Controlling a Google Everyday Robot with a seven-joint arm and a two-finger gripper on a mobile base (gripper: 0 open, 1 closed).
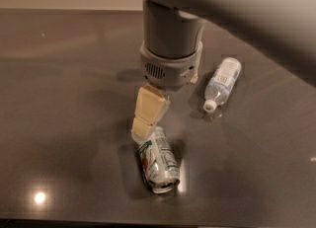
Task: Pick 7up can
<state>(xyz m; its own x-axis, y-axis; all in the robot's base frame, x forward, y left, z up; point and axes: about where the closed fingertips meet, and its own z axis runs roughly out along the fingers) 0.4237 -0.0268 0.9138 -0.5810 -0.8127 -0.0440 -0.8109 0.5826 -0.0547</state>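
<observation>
The 7up can (159, 161) lies on its side on the dark table (64, 123), front centre, with its open end toward me. It is silver-white with green lettering and a red spot. My gripper (163, 113) hangs from the grey wrist (171, 66) just above the can's far end. Its jaws are open and empty. One beige finger (148, 111) reaches down to the can's upper left edge. Only a sliver of the other finger (194, 78) shows beside the wrist.
A clear plastic bottle with a white cap (222, 84) lies on its side to the right of the wrist. The arm covers the back middle of the table, so the dark blue can is hidden. The table's front edge runs just below the 7up can.
</observation>
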